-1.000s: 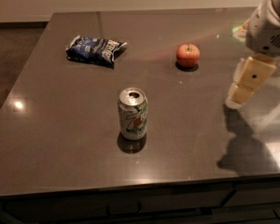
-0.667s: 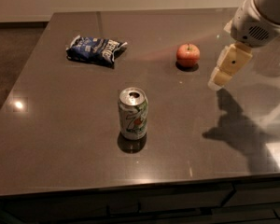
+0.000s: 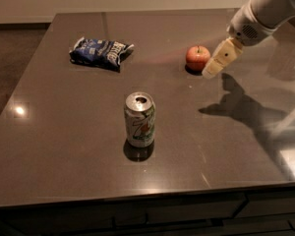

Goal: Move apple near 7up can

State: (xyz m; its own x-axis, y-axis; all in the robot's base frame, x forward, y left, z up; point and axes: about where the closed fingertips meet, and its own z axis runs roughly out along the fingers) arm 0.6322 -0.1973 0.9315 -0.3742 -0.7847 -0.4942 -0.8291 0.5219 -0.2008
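Change since earlier frames: end effector (image 3: 217,62) has travelled from the picture-right edge of the bench (image 3: 64,132) toward the apple (image 3: 197,58); a second ago it was well apart from the fruit, and now it is just beside it. Apple, 7up can (image 3: 139,119) and chip bag (image 3: 101,52) lie where they lay before.
End effector position: low over the bench, tilted down and toward picture-left, its pale tip right by the apple's picture-right side. Contact with the apple: cannot tell.
End effector state: fully open; nothing is seen held in it.
Arm (image 3: 270,9): white, entering from the upper right corner of the view, sloping down to the end effector.
Apple: red-orange, short dark stem up, resting on the bench in the far right part of the surface.
7up can: upright, silver top with opened tab hole facing up, green and red markings on the side; stands near the middle of the bench toward the near edge, well apart from the apple.
Chip bag: dark blue, lying flat, crumpled, far left part of the bench, well apart from can and apple.
Bench: dark, glossy, brown-grey; arm's shadow (image 3: 241,107) falls on it below the end effector.
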